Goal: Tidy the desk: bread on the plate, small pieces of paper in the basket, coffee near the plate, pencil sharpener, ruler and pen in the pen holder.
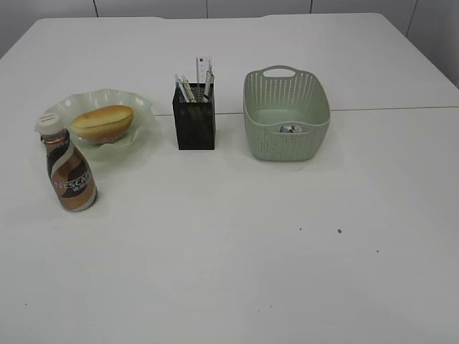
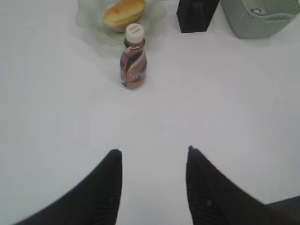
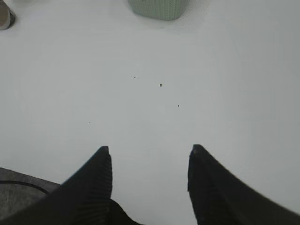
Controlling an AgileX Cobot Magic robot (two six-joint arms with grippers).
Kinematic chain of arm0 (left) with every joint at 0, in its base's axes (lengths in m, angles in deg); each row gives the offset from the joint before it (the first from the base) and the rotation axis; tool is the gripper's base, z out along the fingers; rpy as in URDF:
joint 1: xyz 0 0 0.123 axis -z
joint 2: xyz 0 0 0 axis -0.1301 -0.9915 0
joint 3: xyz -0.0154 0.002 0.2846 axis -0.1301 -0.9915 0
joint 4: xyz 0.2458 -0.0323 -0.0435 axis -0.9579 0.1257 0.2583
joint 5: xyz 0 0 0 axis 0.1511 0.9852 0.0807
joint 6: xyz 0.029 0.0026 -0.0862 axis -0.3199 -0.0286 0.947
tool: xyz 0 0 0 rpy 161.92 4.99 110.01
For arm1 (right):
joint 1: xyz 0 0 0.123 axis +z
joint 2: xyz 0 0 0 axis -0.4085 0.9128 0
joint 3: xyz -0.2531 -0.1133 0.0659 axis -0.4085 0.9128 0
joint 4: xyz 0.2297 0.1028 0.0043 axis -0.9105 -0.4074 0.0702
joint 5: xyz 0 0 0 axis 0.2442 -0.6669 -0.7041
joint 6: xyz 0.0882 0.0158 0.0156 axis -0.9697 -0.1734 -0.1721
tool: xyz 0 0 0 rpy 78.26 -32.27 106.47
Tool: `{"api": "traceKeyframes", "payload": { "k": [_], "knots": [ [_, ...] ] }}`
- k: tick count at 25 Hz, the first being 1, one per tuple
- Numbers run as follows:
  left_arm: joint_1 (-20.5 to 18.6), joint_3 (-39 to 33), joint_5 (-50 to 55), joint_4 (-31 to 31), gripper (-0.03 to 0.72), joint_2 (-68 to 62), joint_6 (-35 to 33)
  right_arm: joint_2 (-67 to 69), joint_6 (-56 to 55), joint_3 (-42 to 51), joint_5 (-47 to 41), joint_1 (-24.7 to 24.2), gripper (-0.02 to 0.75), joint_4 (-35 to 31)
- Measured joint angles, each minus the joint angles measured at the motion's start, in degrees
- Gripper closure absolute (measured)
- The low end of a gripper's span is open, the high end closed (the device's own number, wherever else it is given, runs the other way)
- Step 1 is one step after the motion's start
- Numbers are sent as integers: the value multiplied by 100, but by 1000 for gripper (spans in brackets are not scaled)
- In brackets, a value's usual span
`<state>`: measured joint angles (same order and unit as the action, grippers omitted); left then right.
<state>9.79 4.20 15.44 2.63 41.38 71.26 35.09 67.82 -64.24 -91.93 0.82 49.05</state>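
The bread (image 1: 103, 121) lies on the pale green wavy plate (image 1: 143, 115). The brown coffee bottle (image 1: 69, 169) stands upright just in front of the plate's left side. The black mesh pen holder (image 1: 193, 122) holds a clear ruler (image 1: 204, 72) and pens. The green basket (image 1: 285, 118) has small paper pieces (image 1: 290, 129) inside. The pencil sharpener is not visible. Neither gripper shows in the exterior view. My left gripper (image 2: 152, 152) is open and empty over bare table, well short of the bottle (image 2: 133, 63). My right gripper (image 3: 150, 150) is open and empty, the basket (image 3: 157, 8) far ahead.
The white table (image 1: 237, 251) has a few dark specks (image 1: 339, 231) at the front right. A seam runs across the table behind the basket. The plate (image 2: 93, 26), the bread (image 2: 124, 13) and the pen holder (image 2: 194, 16) also show in the left wrist view.
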Motion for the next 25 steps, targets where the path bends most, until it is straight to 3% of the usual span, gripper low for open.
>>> {"api": "traceKeyframes", "payload": {
  "k": [9, 15, 25],
  "knots": [
    [0, -1569, 34, 448, 356, 2441, -1005, -2243, 471, 1082, -38, 0, 351, 21],
    [0, -2774, -266, 485, 356, 3608, -1152, -3665, 763, 2140, -29, 0, 351, 21],
    [0, -3313, -857, 509, 356, 3702, -1369, -4168, 1096, 3220, 514, 0, 351, -74]
  ]
}}
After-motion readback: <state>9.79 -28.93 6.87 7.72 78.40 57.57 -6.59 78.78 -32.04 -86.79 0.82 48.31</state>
